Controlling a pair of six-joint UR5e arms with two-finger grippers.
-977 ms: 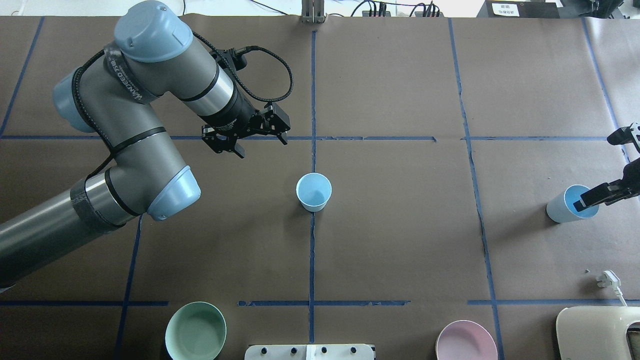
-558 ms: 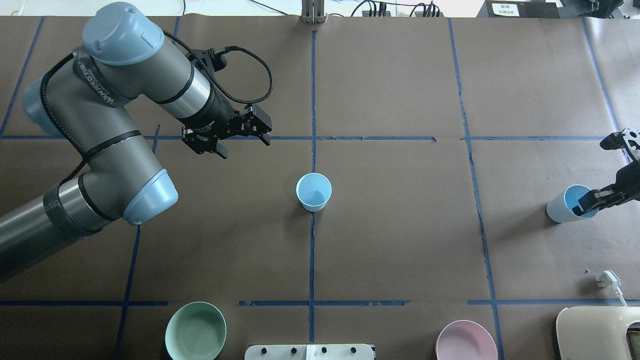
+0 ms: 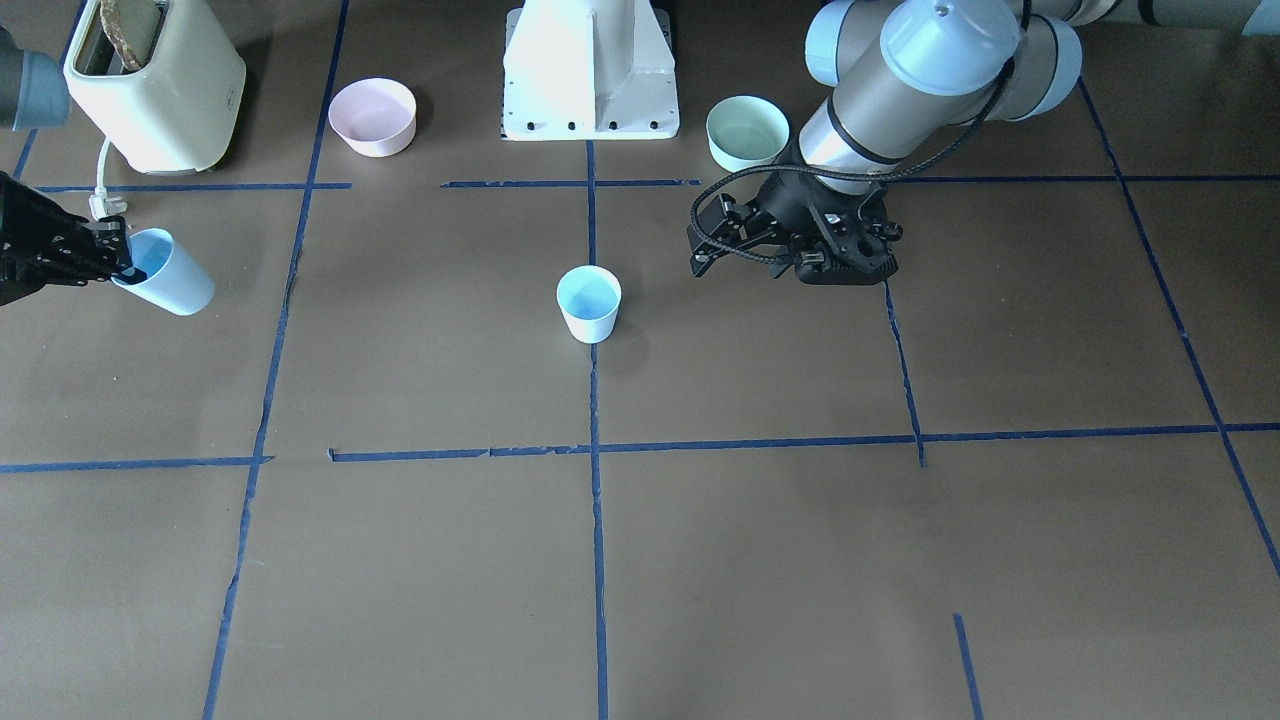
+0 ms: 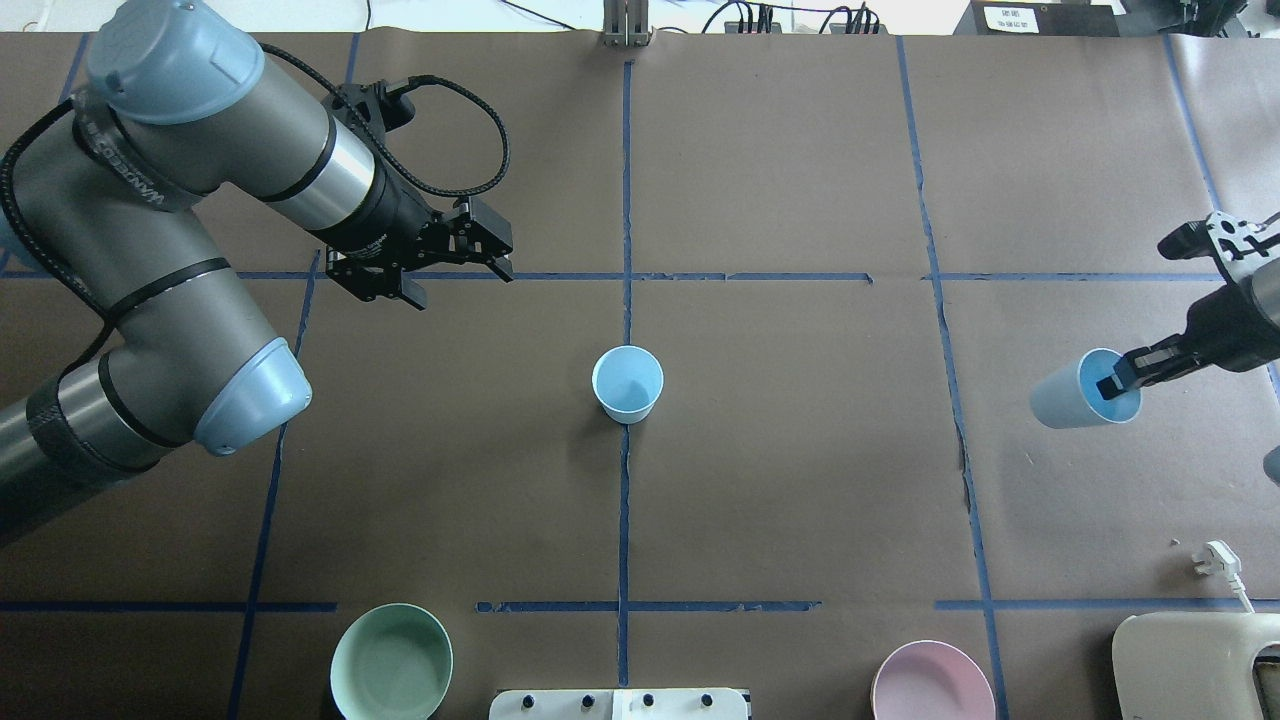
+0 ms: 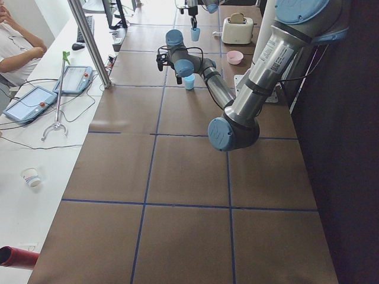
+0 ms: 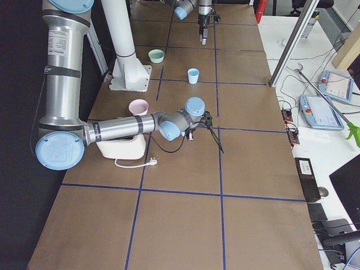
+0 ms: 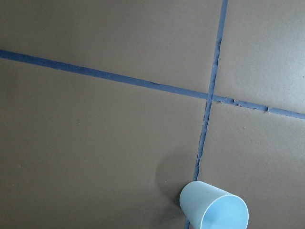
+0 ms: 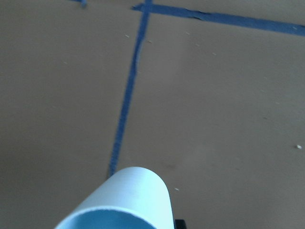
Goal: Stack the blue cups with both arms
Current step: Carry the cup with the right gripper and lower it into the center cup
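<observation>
Cups [image 4: 627, 388]: smooth, matt plastic. Table cover [image 4: 800, 480]: matt brown paper. Arm [image 4: 140, 255]: smooth grey metal, satin sheen.

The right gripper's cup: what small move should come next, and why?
Probably carry it toward the centre. The right gripper pinches the tilted cup by its rim, far from the upright cup that stands alone at the centre, and the left gripper is open and empty.

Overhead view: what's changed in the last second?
The right gripper, clamped on the right blue cup, has tipped it and carried it toward the middle. The left gripper, open, drew back leftward from the centre blue cup. That cup, the mint-green bowl and pink bowl stayed put.
</observation>
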